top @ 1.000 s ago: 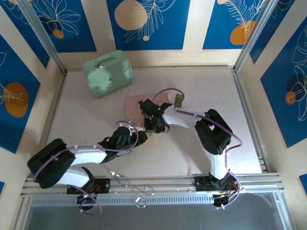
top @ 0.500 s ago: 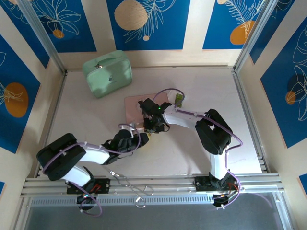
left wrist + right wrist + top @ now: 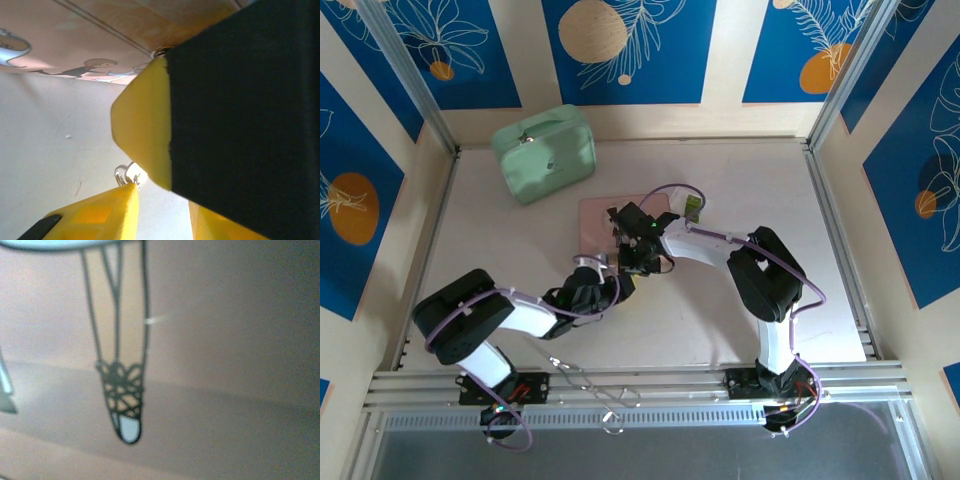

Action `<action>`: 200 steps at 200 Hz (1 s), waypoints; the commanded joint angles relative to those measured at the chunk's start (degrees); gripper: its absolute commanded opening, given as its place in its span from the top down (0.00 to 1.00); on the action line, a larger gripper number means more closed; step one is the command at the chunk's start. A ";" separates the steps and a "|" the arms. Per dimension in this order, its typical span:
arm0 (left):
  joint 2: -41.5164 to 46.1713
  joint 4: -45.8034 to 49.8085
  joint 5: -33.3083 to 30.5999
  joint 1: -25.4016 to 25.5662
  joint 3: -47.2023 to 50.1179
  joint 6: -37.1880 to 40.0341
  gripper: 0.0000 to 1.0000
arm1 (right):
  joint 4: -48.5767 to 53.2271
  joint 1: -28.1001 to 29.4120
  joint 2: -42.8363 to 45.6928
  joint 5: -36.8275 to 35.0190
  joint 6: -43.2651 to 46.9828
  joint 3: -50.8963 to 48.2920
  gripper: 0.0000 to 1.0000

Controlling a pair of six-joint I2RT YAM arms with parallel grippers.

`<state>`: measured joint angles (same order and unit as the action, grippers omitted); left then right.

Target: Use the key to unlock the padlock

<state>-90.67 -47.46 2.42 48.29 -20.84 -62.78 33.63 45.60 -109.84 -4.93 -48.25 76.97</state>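
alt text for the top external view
The left gripper and right gripper meet centre frame, tips close together at the near edge of a pink tin. A mint-green case sits far left; a small olive block lies beside the tin.

- Counter (image 3: 490, 250): pale, matte surface.
- Mint-green case (image 3: 544, 152) lies at back left.
- Flat pink tin (image 3: 601, 222) at centre.
- Small olive-green block (image 3: 692, 208) near the tin's right side.

The key (image 3: 126, 175) shows a thin silvery ring, low over the table (image 3: 55, 150).
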 commanded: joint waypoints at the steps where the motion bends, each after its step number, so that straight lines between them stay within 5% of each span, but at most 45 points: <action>1: -1.47 0.24 -1.18 0.00 -2.65 1.84 0.68 | 2.56 -0.34 0.31 6.95 -2.12 -1.48 0.89; 79: 3.97 11.73 -6.24 -0.13 -0.83 -1.64 0.62 | 2.85 -0.71 0.26 7.04 -2.05 -1.47 0.89; 114: -0.03 4.28 -4.19 -1.05 -0.10 -2.61 0.73 | 2.76 -0.80 0.25 7.30 -2.03 -1.65 0.89; 174: -3.75 -3.11 -1.91 -2.15 -0.93 -0.43 0.70 | 2.76 -0.71 0.12 7.65 -2.08 -1.56 0.89; 200: -4.06 -1.82 -1.62 -2.39 -2.51 1.18 0.78 | 2.75 -0.69 0.24 7.95 -2.20 -1.61 0.89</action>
<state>-93.62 -47.99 0.36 46.72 -21.32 -63.79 32.62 44.97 -109.82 -4.03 -48.05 76.71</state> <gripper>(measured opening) 0.256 0.223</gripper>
